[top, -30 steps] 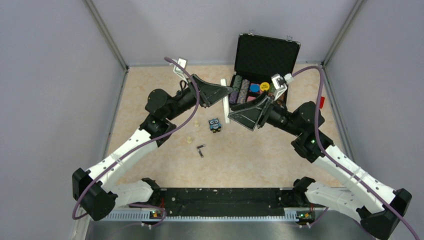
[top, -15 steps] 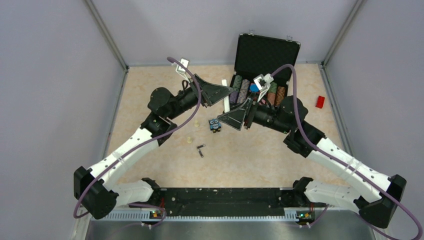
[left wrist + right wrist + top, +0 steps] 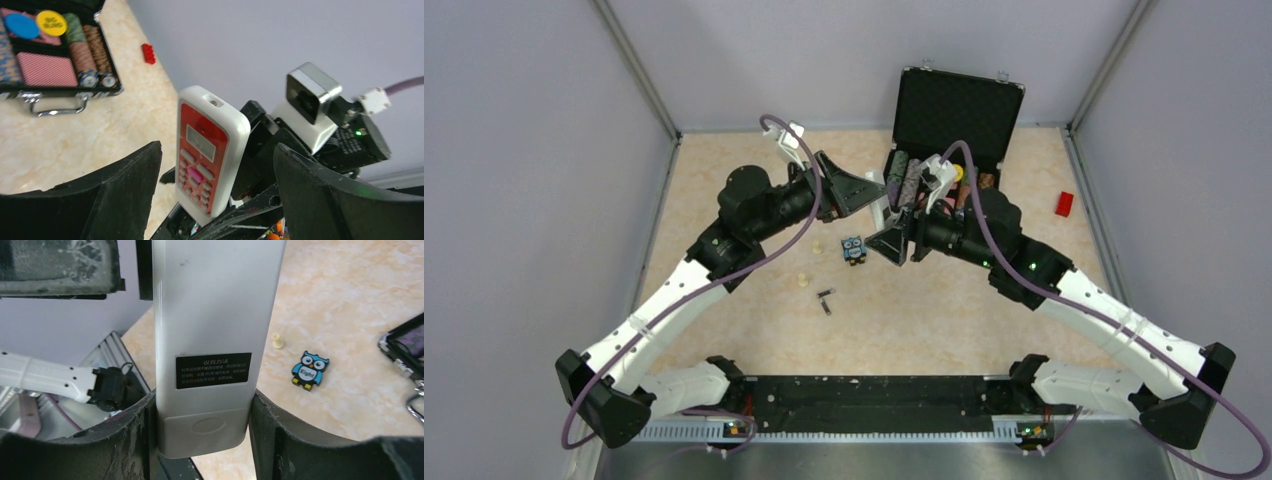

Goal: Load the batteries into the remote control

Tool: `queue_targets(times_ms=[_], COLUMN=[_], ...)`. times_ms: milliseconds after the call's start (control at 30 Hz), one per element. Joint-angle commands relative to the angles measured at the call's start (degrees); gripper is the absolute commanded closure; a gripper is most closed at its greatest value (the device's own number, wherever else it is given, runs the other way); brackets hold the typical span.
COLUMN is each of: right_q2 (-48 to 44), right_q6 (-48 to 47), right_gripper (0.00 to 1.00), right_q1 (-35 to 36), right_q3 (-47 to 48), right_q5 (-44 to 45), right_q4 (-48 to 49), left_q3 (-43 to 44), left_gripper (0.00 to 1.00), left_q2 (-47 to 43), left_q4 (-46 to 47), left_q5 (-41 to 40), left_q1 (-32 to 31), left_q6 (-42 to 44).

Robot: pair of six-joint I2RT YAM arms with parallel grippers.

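Note:
The remote control [image 3: 883, 212] stands upright above the table between my two grippers. My right gripper [image 3: 202, 396] is shut on its lower end, both fingers pressing its sides. In the right wrist view its white back [image 3: 210, 315] shows a black label and a closed cover. In the left wrist view its red button face [image 3: 202, 160] stands between the fingers of my left gripper [image 3: 217, 150], which is open and clear of it on both sides. The batteries [image 3: 826, 301], two tiny dark cylinders, lie on the table nearer the arm bases.
An open black case of poker chips [image 3: 954, 120] stands at the back, just behind the grippers. A blue owl toy [image 3: 853, 249] and two cream pegs [image 3: 818, 246] lie left of the remote. A small red block [image 3: 1064, 203] sits near the right wall.
My right gripper swung left and shut on the remote's lower end. My left gripper, which held the remote, opened and let it go.

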Motion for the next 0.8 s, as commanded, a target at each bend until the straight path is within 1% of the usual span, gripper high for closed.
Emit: queue_targets(times_ms=[0,167,367,433,633,767], right_q2=[1.43,4.11,6.46,6.62,7.44,7.77], right_q6=[-8.95,-12.82,-14.5,-15.41,-21.05,-23.2], right_gripper=[0.67,0.68,0.68,0.68,0.68,0.69], right_q1=[3.28,7.28,9.19,9.19,9.18,9.21], right_q3=[6.1,7.28,7.36,7.56,9.4,9.87], right_q5=[6.7,13.14,18.05,19.13,18.7,16.64], right_q4=[-4.92,-7.22,-8.38,-8.89,-12.28,-13.93], left_q3=[5.86,8.64,9.5,9.73,8.5,7.02], left_gripper=[0.14,0.18,0.31,0.34,0.4,0.42], left_q2=[0.64,3.27,4.66,4.7,5.22,5.49], left_q4=[-14.06,-18.08,-21.46,-23.72,-27.77,-25.89], left_q5=[-4.18,-4.78,-5.24,-5.12,-2.75,-1.98], left_q1=[-0.22,-0.24,-0.21,-0.21,-0.23,-0.1], left_q6=[4.35,4.92,6.5,7.6,7.56,4.73])
